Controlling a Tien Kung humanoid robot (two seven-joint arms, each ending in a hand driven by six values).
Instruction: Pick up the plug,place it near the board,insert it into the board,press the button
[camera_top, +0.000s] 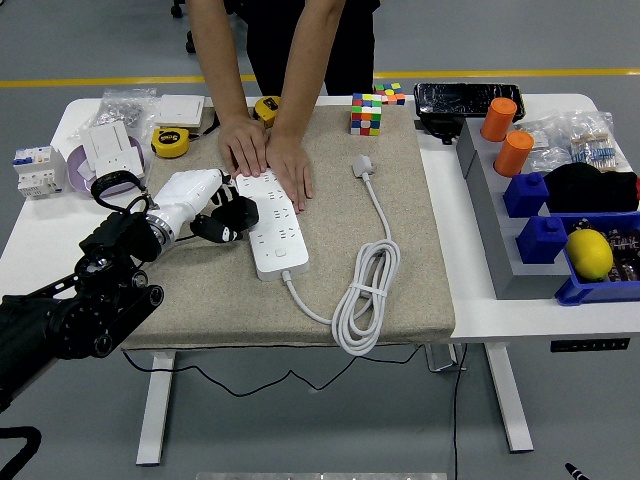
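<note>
Head view, left hand: the robot's left hand (215, 208) reaches in from the lower left over the beige mat (200, 290); its dark fingers (238, 213) are curled at the left long edge of the power strip (272, 228), touching or just beside it; whether they grip anything cannot be told
Right hand: out of view
Plug: the white plug (362, 166) lies on the mat right of the strip, apart from it, prongs end toward the far side; its cable (366, 290) runs toward the near edge, coils in a tied loop, then curves back to the strip's near end
Person: two hands (268, 158) press flat on the strip's far end, arms coming from the table's far side
Open room: bare mat between strip and plug, and along the mat's right edge; bare mat also near the front left corner
Edges: Rubik's cube (366, 113) stands at the mat's far edge; yellow tape measure (170, 142) lies just off the mat's far left corner; grey rack with orange cylinders (506, 135) stands well right of the mat; blue bin holding a lemon (589, 254) sits at the table's right edge
</note>
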